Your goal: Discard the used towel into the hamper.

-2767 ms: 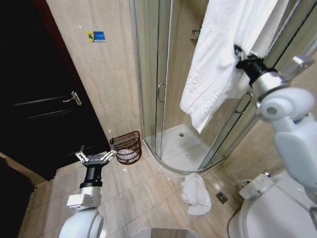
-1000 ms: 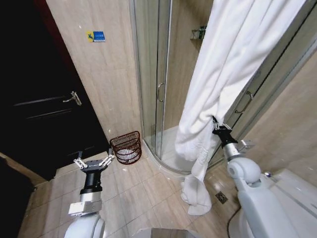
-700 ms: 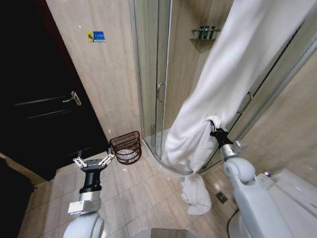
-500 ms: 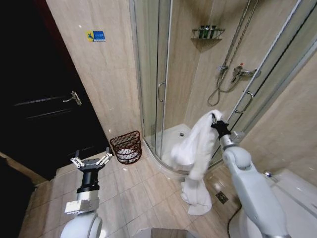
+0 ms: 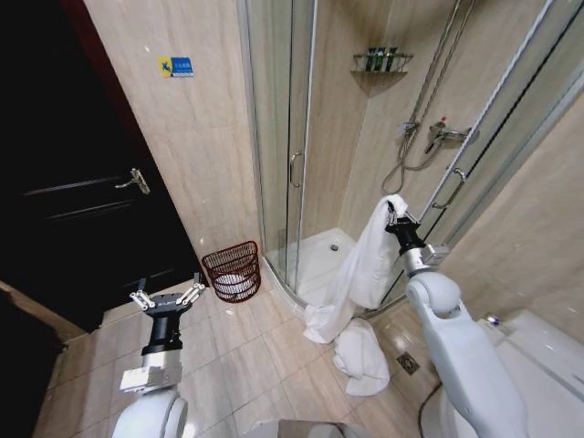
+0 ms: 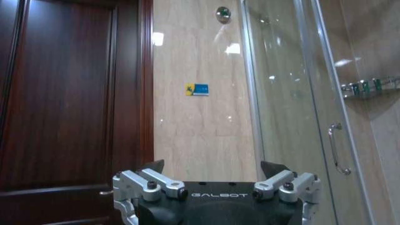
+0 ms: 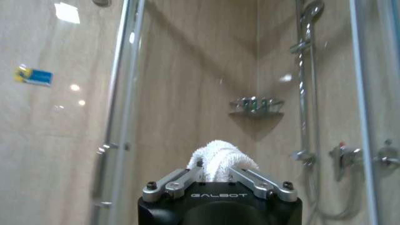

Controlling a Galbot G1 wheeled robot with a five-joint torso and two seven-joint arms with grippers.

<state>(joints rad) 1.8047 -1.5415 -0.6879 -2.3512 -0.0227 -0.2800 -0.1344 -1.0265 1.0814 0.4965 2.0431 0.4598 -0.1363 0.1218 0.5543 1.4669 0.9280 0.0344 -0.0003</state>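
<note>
A white towel (image 5: 358,269) hangs from my right gripper (image 5: 394,212), which is shut on its top fold in front of the shower's glass corner. Its lower end reaches the floor tiles. In the right wrist view a bunch of the towel (image 7: 218,154) bulges between the closed fingers of the right gripper (image 7: 216,172). The hamper (image 5: 234,270), a dark reddish-brown open-weave basket with something white inside, stands on the floor by the wall, left of the shower. My left gripper (image 5: 167,297) is open and held low, near the hamper and just left of it; in its own wrist view the left gripper (image 6: 216,182) holds nothing.
A second white towel (image 5: 360,358) lies crumpled on the floor under the hanging one. The glass shower cabin (image 5: 297,164) stands behind, a dark wooden door (image 5: 82,201) on the left, a toilet (image 5: 547,365) at lower right. Bare floor tiles (image 5: 255,351) lie between me and the hamper.
The towel has come off the shower door and now hangs from my right gripper, which has dropped from high up to mid-height. The left arm has barely moved.
</note>
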